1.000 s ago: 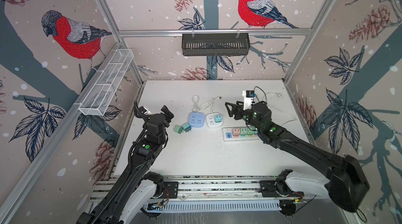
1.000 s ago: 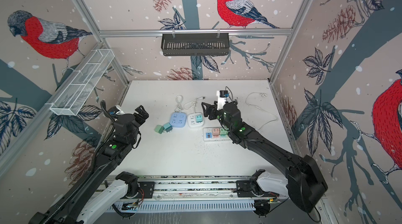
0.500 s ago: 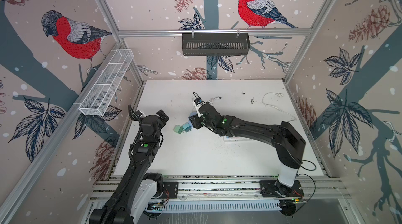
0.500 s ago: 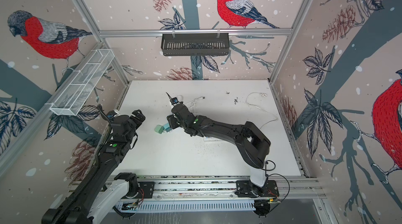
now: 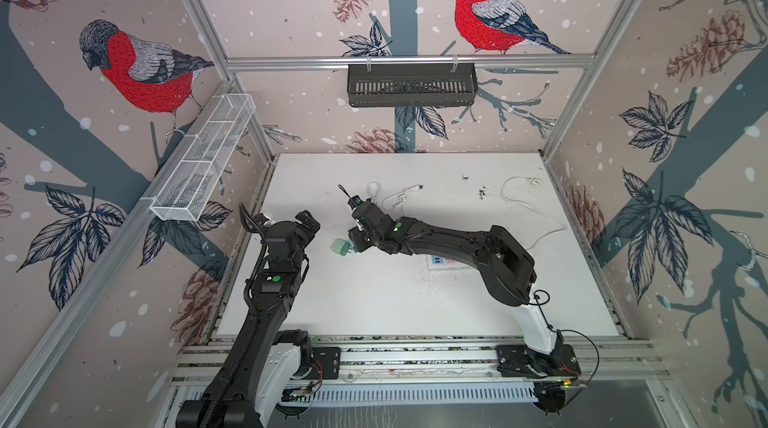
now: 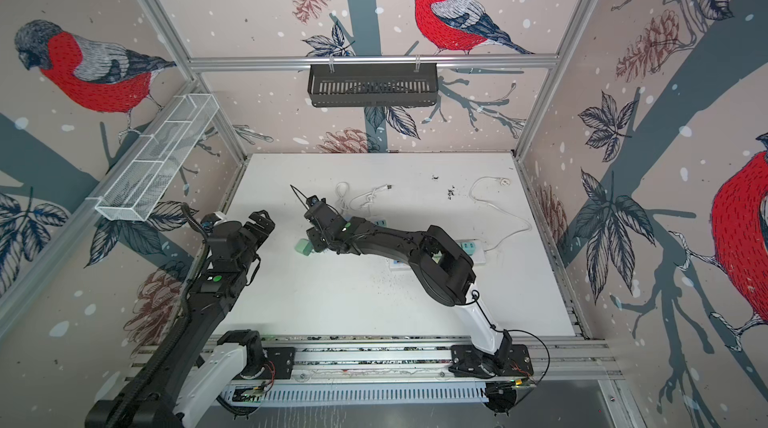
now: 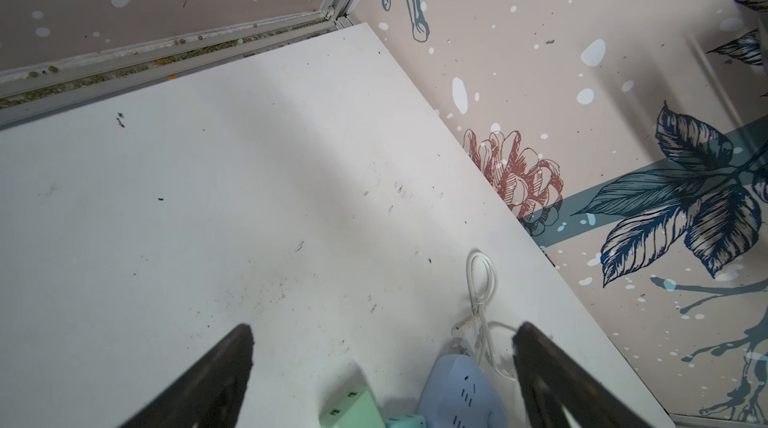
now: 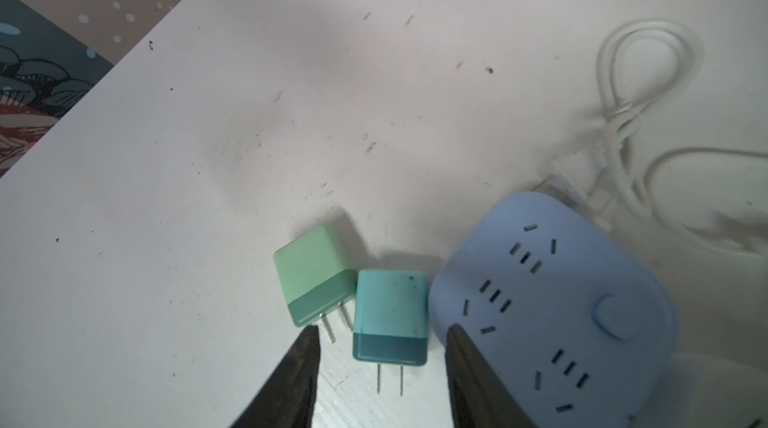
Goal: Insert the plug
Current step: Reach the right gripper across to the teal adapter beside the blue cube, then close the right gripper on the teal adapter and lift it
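Observation:
Two plugs lie side by side on the white table: a green plug [image 8: 311,276] and a teal plug [image 8: 390,313], prongs toward the right wrist camera. A blue square socket block [image 8: 552,309] sits right beside the teal plug. My right gripper [image 8: 382,328] is open, its jaws straddling the teal plug's prong end with a gap on each side. In both top views it [image 5: 355,241] reaches across the middle, hiding the teal plug; the green plug [image 5: 340,246] shows. My left gripper [image 7: 384,327] hangs wide open and empty to the left of the plugs.
A white power strip [image 6: 469,247] lies partly under the right arm, its cable [image 5: 523,205] looping to the back right. Coiled white cords [image 8: 636,85] lie behind the blue block. A black basket [image 5: 411,85] and a wire shelf [image 5: 203,156] hang on the walls.
The right arm swung from above the power strip leftward across the table and down over the plugs, its jaws narrowing. The left arm pulled back slightly, still open.

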Controlling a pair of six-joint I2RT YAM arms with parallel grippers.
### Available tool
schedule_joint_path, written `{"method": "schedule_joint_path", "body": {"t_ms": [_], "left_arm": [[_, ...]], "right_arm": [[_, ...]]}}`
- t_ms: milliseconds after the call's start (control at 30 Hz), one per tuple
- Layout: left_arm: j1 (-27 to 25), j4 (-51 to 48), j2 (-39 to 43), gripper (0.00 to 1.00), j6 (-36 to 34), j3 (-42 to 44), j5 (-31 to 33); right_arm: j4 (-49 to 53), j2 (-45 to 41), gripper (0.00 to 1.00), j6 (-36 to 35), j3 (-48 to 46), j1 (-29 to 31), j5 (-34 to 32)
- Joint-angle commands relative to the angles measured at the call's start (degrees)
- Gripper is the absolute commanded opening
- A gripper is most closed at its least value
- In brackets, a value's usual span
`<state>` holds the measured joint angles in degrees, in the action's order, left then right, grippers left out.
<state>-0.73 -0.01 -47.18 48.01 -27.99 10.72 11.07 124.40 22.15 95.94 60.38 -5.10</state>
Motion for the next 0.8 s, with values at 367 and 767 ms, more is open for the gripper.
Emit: {"method": "schedule_joint_path", "body": {"t_ms": [367,767], "left_arm": [[2.5,4.3,1.1,0.97,1.7,2.1,-1.8],[2.6,4.8,2.0,0.97,1.7,2.5,-1.8]], "right_arm": [[4.9,5.5,0.47,0.3,2.6,0.3,-1.6],[8.0,10.0,0.48,-0.1,6.6,0.3,-3.9]]}}
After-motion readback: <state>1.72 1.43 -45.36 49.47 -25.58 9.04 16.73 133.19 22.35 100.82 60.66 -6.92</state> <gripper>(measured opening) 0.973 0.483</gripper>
